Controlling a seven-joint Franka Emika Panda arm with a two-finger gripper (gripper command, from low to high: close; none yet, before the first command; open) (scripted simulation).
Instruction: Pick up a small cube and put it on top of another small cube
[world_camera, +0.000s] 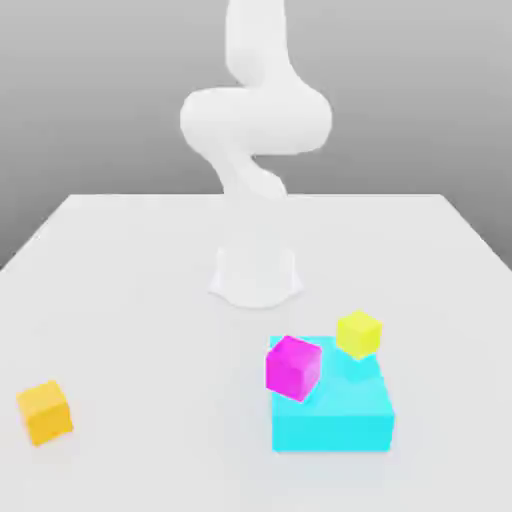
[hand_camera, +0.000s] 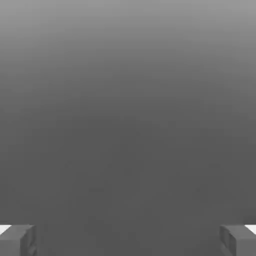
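- Cyan block (world_camera: 331, 432) is sitting nearest on the tabletop (world_camera: 150, 340), its broad flat top probably serving as a raised support
- Magenta cube (world_camera: 293, 369) is appearing tilted over the block's top, towards the exterior view's left; whether it is touching or hovering, I cannot tell
- Yellow cube (world_camera: 358, 334) is showing near the block's far edge, towards the exterior view's right, also tilted, apart from the magenta one, so no stack is being formed
- Orange cube (world_camera: 45, 411) is leaning askew near the exterior view's left edge, well apart from the block, perhaps as a spare
- The task's thing is being left uncertain: these small cubes are all fitting the wording, and which one is meant for lifting, I cannot tell
- The gripper (hand_camera: 128, 240) is standing wide open and holding nothing, presumably keeping room for a cube
- The Panda arm (world_camera: 256, 120) is rising upright behind the block, so a reach downwards is probably still awaiting its turn
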